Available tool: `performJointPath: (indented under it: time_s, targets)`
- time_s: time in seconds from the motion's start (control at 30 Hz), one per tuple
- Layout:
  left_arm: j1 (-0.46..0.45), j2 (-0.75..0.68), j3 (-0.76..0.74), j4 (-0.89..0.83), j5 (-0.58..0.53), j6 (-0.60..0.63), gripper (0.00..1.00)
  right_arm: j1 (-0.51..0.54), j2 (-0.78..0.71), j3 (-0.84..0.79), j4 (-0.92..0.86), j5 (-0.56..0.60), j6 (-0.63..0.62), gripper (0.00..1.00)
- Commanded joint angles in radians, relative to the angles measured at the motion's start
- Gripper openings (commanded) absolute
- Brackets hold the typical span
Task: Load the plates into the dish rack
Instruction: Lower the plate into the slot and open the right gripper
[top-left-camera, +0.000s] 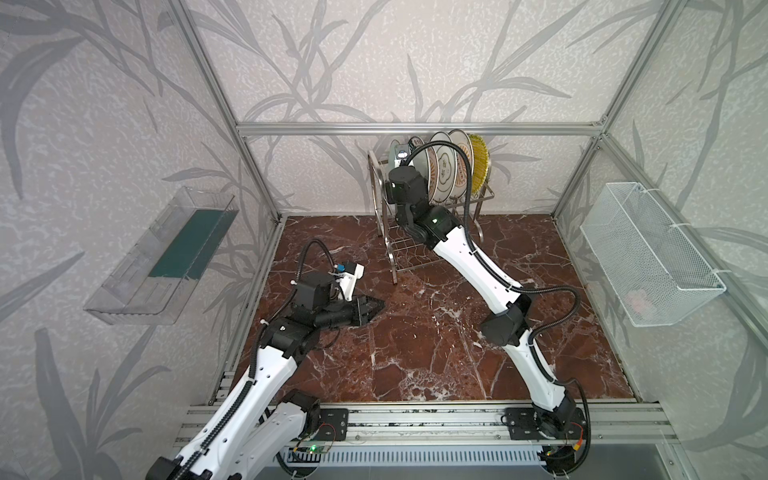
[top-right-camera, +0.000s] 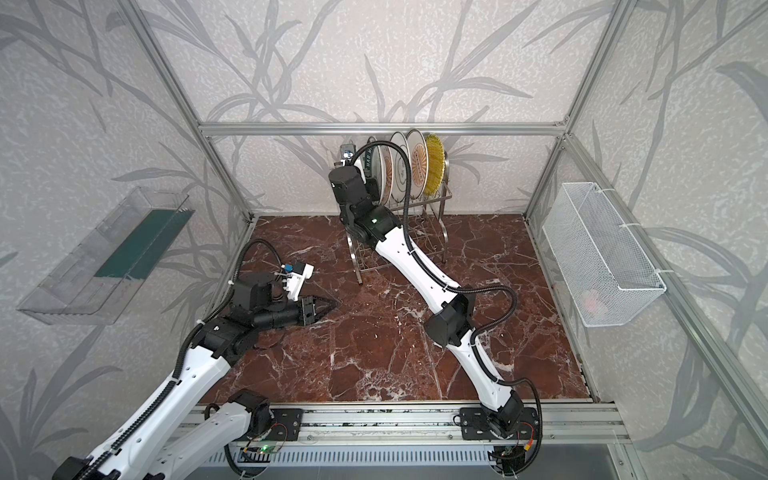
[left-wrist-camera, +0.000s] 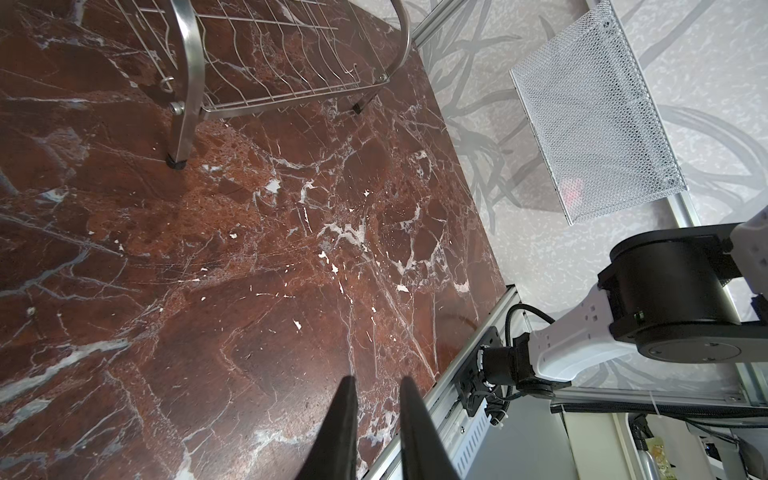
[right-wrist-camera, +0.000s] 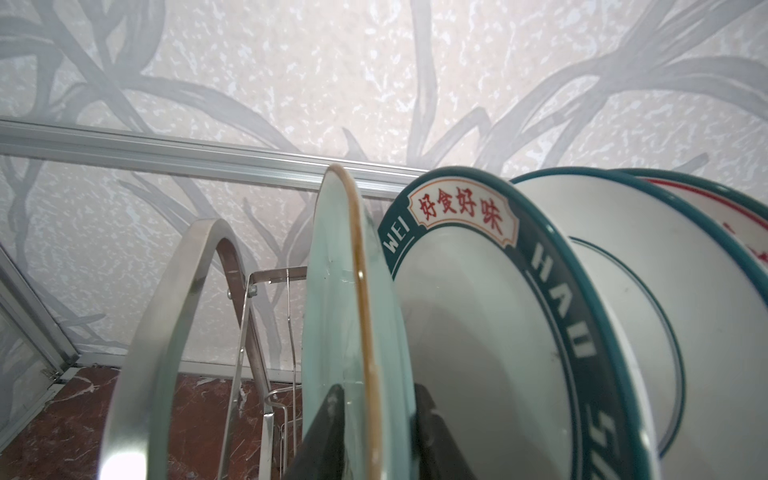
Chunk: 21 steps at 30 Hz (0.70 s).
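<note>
The dish rack (top-left-camera: 376, 183) (top-right-camera: 432, 208) stands at the back of the table with several plates upright in its top tier. From left to right there is a pale mint plate (right-wrist-camera: 332, 291), a teal lettered plate (right-wrist-camera: 478, 332), orange sunburst and quatrefoil plates (top-left-camera: 446, 170), and a yellow ribbed plate (top-left-camera: 480, 166). My right gripper (right-wrist-camera: 378, 388) straddles the mint plate's gold rim. A strip of mint shows between each finger and the rim. My left gripper (top-left-camera: 380, 305) (left-wrist-camera: 378, 382) hovers well above the bare table, narrowly open and holding nothing.
A white mesh basket (top-left-camera: 648, 257) hangs on the right wall with something pink inside. A clear plastic tray (top-left-camera: 166, 257) hangs on the left wall. The rack's lower tier (left-wrist-camera: 266, 62) holds nothing. The red marble table (top-left-camera: 415, 353) ends at a metal rail in front.
</note>
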Motion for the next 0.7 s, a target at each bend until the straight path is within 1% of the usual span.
performJointPath:
  time_s: [0.0, 0.13, 0.3, 0.4, 0.47, 0.67]
  targets:
    - [0.004, -0.013, 0.029, -0.021, 0.003, 0.019, 0.19, -0.004, -0.041, -0.005, 0.043, -0.009, 0.009, 0.33]
    - [0.004, -0.013, 0.029, -0.021, 0.003, 0.018, 0.19, -0.003, -0.061, -0.006, 0.041, -0.022, 0.004, 0.40]
    - [0.004, -0.011, 0.029, -0.020, 0.001, 0.017, 0.19, -0.003, -0.096, -0.005, 0.030, -0.060, 0.001, 0.54]
    - [0.004, -0.012, 0.029, -0.020, -0.003, 0.016, 0.19, -0.001, -0.118, -0.006, 0.021, -0.080, 0.002, 0.59]
    - [0.004, -0.016, 0.028, -0.022, -0.011, 0.018, 0.19, -0.001, -0.133, -0.006, 0.015, -0.090, 0.005, 0.61]
    - [0.004, -0.019, 0.030, -0.027, -0.027, 0.009, 0.19, -0.001, -0.187, -0.008, -0.010, -0.121, 0.005, 0.62]
